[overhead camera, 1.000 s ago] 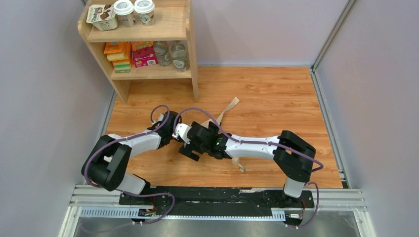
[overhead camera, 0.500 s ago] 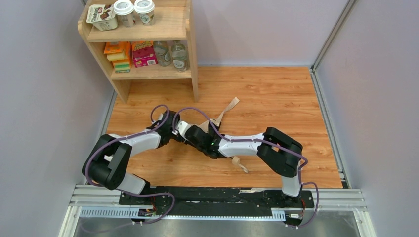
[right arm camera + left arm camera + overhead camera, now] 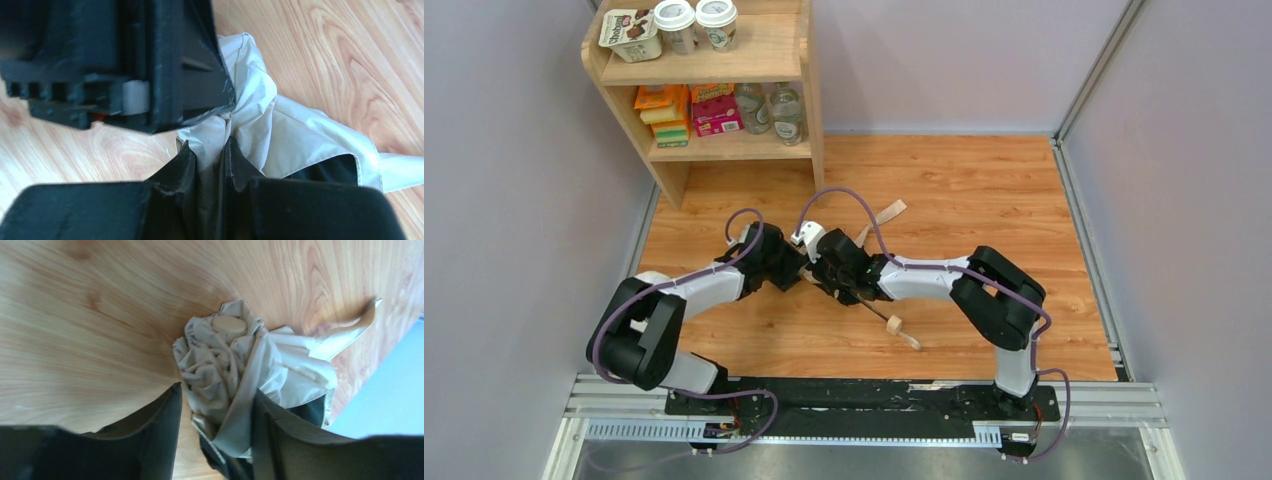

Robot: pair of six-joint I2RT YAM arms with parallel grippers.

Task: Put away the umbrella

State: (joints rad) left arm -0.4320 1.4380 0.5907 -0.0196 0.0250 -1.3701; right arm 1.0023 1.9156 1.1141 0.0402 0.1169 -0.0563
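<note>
Two bottles point(image 3: 786, 112) stand in the shelf point(image 3: 812, 110); umbrella point(image 3: 230, 365) outside.

**Wood-grain counter: one shelf unit, one umbrella**

The counter point(image 3: 984, 190) is orange-brown wood-grain board. A wooden shelf unit point(image 3: 816, 110) stands at its far left corner. The beige umbrella point(image 3: 225, 360) lies near the middle, with its strap point(image 3: 890, 212) pointing to the far side and its wooden handle point(image 3: 894, 323) nearer the front edge.
</note>
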